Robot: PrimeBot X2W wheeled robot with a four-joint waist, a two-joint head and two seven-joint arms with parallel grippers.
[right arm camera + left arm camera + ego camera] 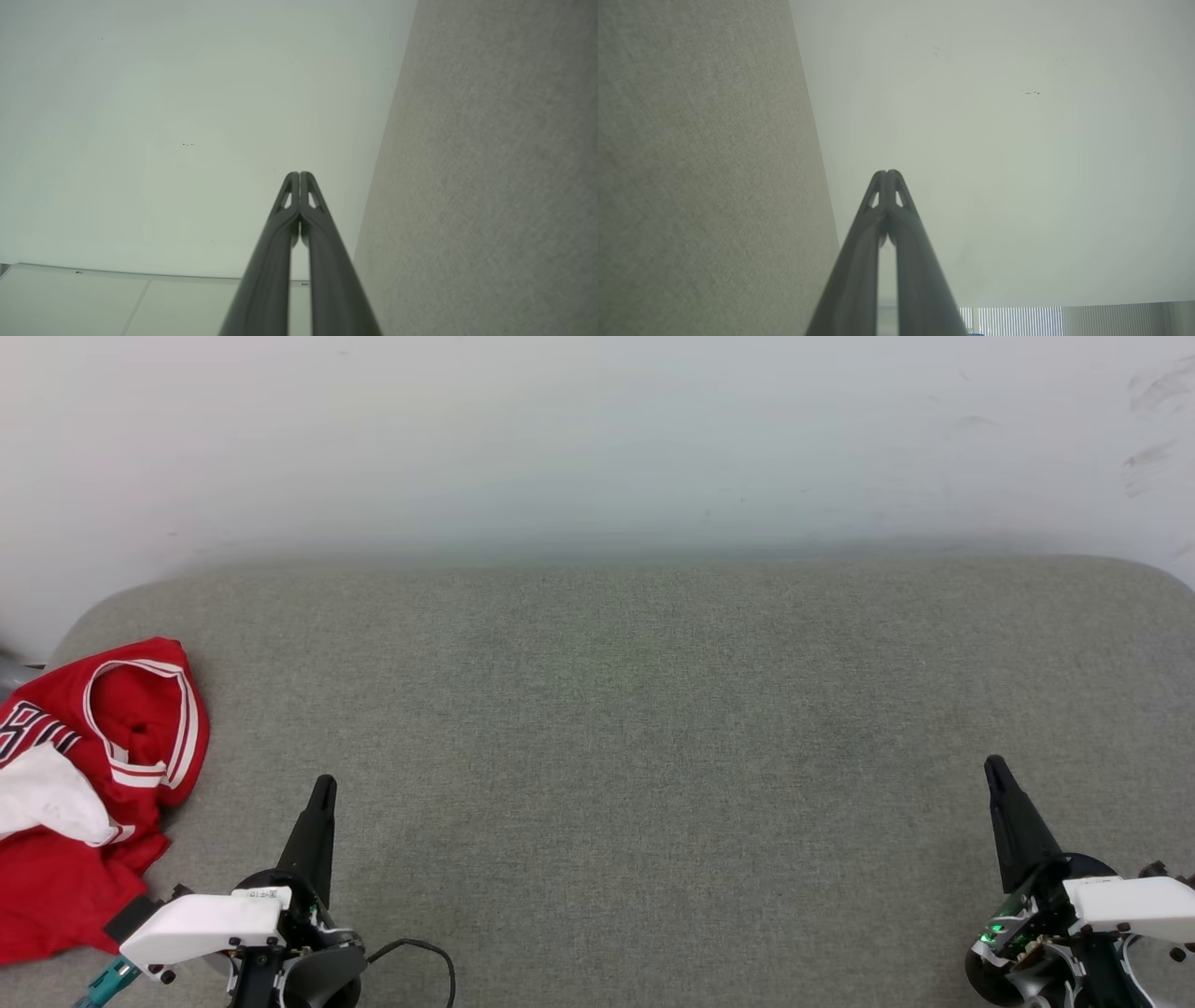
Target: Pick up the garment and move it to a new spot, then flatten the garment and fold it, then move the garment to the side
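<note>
Red jersey (65,887) crumpled at gray surface's (597,756) left edge. Left fingers (313,835) together, empty, near it. Right fingers (1013,821) together, empty.

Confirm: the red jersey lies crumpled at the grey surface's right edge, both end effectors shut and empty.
Wrong side: the head view shows the red jersey crumpled at the left edge of the grey surface. The left end effector and right end effector are shut and empty.
</note>
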